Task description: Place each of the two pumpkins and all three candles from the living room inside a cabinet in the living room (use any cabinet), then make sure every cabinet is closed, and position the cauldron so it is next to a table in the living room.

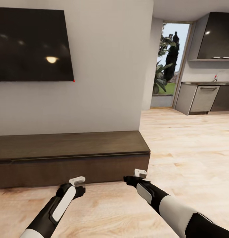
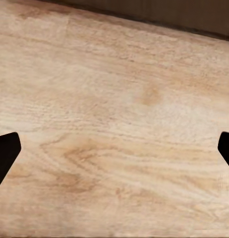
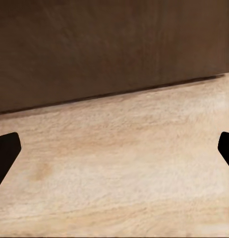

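Just above the pale wood floor, the left tool and right tool hang low with nothing in them, each with its fingertips spread wide apart at the edges of its wrist view. Beyond them stands the long dark-brown cabinet, its fronts closed, set against the grey wall under a black television. Farther right, a kitchen with grey cupboards and a window.
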